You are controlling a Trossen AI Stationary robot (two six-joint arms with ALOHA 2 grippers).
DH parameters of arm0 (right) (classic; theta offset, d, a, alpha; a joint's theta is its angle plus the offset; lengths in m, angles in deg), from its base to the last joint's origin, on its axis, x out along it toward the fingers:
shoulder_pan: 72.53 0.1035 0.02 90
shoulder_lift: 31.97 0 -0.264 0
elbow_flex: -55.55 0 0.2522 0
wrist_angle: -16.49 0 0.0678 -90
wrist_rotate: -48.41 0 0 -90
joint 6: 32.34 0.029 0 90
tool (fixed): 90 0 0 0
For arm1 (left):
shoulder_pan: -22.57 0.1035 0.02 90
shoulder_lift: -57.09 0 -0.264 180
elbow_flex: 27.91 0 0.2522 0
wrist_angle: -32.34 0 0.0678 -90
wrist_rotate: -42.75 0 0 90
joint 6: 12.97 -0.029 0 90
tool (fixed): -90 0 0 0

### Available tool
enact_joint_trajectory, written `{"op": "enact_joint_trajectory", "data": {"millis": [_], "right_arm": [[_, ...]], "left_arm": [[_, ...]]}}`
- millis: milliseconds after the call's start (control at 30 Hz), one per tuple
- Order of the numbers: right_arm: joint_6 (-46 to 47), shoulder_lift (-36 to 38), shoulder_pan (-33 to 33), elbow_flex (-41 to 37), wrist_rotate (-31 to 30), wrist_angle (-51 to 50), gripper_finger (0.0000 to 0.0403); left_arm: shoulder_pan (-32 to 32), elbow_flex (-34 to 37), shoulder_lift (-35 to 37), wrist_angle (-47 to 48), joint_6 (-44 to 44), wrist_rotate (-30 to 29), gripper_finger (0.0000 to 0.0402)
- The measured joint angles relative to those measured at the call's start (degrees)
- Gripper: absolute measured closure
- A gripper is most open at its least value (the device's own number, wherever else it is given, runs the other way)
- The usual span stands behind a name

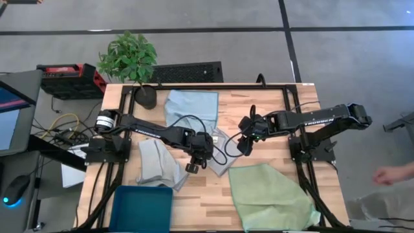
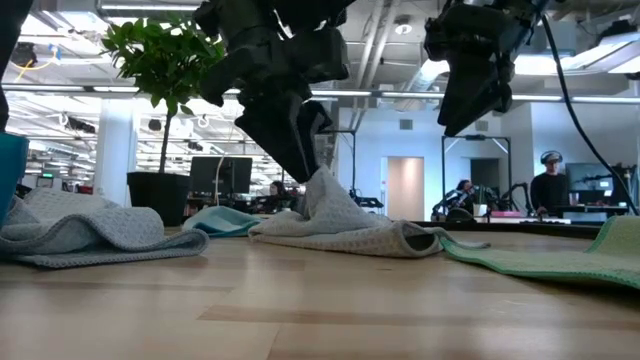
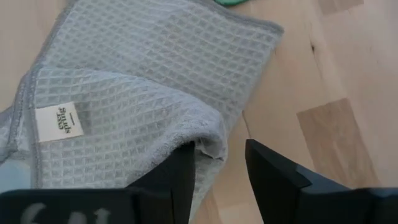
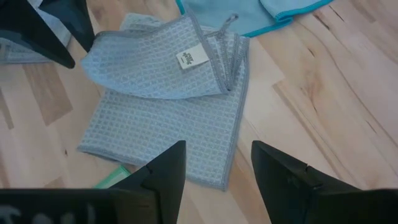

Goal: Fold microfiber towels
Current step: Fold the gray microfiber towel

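Note:
A pale grey towel [image 1: 220,154] lies at the table's middle, one part folded over and showing a white label [image 4: 191,58]. My left gripper [image 1: 196,162] stands open at the towel's left edge, its fingers on either side of a raised fold [image 3: 208,142] that peaks at the fingertips [image 2: 318,185]. My right gripper [image 1: 246,141] hangs open above the table just right of this towel, with nothing between its fingers [image 4: 217,174]. Another grey towel [image 1: 158,165] lies crumpled at the left, a light blue one [image 1: 191,107] at the back and a light green one [image 1: 268,194] at the front right. My left gripper slants down from the table's left onto the grey towel's raised fold [image 3: 208,144]. The fold leans against the inner side of one finger [image 3: 183,171]. Bare wood shows between the fold and the other finger [image 3: 267,174]. The rest of the towel lies on the table.
A dark teal-blue bin [image 1: 142,207] stands at the front left edge. A potted plant [image 1: 132,61] is at the back left corner. A person's hand [image 1: 393,173] shows beyond the table's right side. Bare wood lies at the front between the bin and the green towel.

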Motion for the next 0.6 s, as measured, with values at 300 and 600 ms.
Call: {"op": "enact_joint_trajectory", "data": {"millis": [300,600], "right_arm": [[0.0,0.0,-0.9,0.0,0.0,0.0,0.0198],[0.0,0.0,-1.0,0.0,0.0,0.1,0.0198]], "left_arm": [[-1.3,-0.1,0.3,-6.7,-10.8,1.0,0.0271],[0.8,-0.1,3.1,1.1,-7.5,-10.5,0.0271]]}}
